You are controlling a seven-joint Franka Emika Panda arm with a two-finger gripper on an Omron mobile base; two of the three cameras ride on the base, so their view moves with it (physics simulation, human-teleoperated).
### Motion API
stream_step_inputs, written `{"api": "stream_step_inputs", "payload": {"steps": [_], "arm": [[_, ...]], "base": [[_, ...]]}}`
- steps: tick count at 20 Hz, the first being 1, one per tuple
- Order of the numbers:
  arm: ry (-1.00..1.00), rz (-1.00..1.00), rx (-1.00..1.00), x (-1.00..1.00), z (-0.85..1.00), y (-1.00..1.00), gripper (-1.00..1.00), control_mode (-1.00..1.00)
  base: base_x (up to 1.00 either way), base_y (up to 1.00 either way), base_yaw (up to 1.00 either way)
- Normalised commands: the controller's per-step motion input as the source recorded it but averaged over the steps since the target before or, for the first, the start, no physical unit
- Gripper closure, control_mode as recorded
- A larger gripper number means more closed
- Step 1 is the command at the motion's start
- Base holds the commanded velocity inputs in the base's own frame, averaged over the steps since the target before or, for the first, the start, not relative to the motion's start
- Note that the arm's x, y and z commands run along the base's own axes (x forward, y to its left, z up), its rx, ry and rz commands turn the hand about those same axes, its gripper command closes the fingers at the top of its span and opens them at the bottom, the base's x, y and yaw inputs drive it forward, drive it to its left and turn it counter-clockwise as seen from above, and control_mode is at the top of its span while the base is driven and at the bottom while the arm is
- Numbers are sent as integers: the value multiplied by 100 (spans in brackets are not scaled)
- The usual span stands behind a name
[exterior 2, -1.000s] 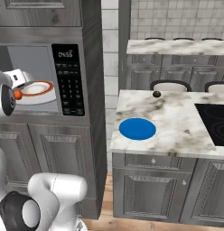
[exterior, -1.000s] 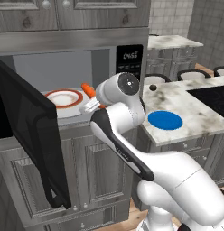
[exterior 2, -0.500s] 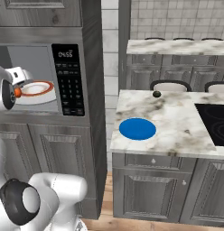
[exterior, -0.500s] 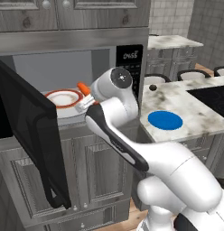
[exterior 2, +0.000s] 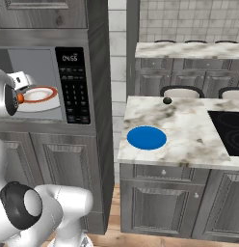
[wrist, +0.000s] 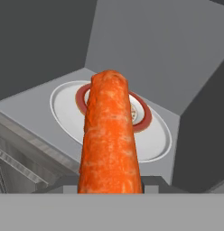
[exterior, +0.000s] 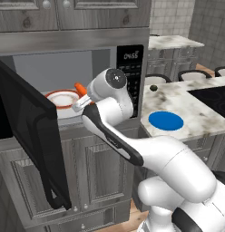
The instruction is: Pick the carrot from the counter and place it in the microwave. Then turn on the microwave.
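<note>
Carrot [wrist: 110, 135]: you see it clamped in the gripper [wrist: 110, 182], pointing into the open microwave [exterior: 132, 72], above the red-rimmed plate [wrist: 150, 135] on its floor. Blue plate [exterior 2: 146, 137]: on the counter [exterior 2: 189, 130], well apart.

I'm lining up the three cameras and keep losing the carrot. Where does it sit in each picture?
Left base view: carrot upper left of centre, behind the arm's wrist, at the microwave opening.
Right base view: small orange bit at the left edge.
Hand view: carrot centre, rising from the bottom, held in the gripper.
Shared landmark: the red-rimmed white plate inside.
</note>
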Motion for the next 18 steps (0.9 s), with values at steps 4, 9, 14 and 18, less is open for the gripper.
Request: {"api": "stream_step_inputs", "payload": {"steps": [4,9,14,18], "arm": [[0,0,0,16,-3,12,100,-100],[0,0,0,17,-6,12,100,-100],[0,0,0,16,-5,9,100,-100],[0,0,0,17,-6,8,100,-100]], "base": [[0,0,0],[0,0,0],[0,0,0],[0,0,0]]}}
